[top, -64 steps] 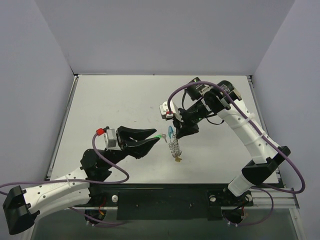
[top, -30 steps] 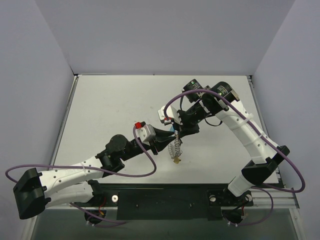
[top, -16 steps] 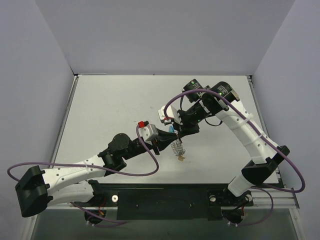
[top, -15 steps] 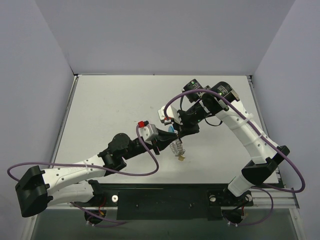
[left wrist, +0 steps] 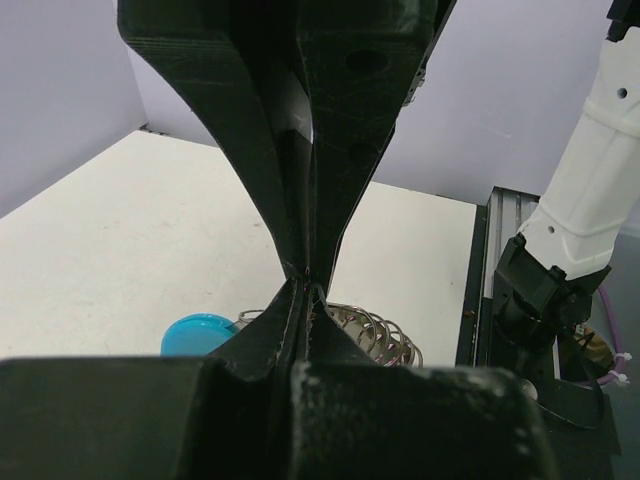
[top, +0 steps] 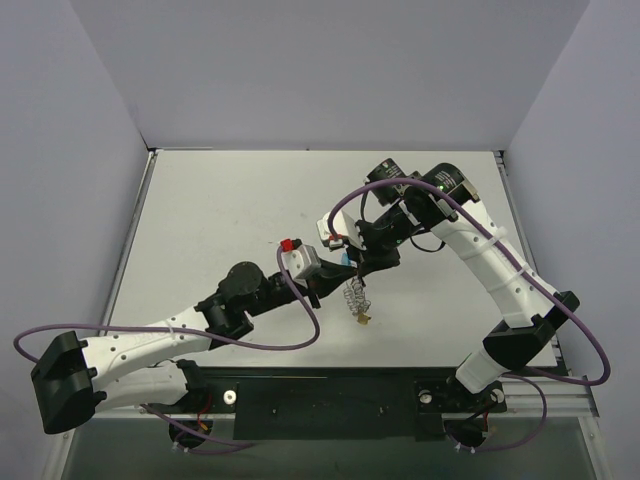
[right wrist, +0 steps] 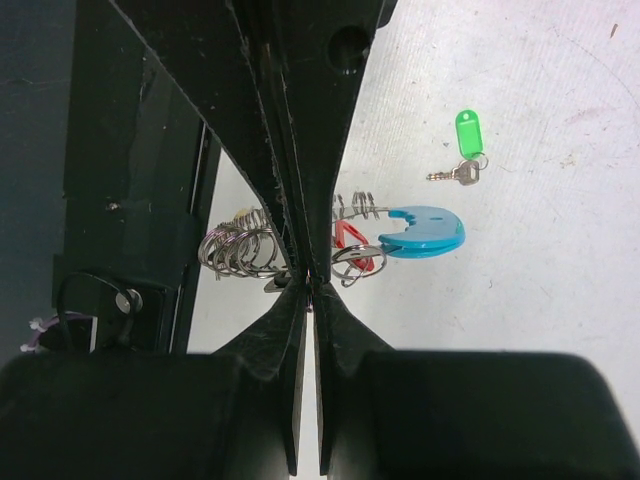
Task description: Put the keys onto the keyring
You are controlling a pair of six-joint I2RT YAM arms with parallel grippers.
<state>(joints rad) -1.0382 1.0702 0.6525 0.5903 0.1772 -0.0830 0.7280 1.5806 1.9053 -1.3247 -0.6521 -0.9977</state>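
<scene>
My left pincer, earlier well to the left of the silvery coiled-wire keyring, now reaches right up against it, and its once-wide jaws are pressed together.

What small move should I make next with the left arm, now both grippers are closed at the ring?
Probably ease the left gripper slightly away from the right gripper to test its hold: its fingers are shut right at the keyring, but whether wire sits between them is unclear. The green-tagged key lies loose on the table, unthreaded.
</scene>
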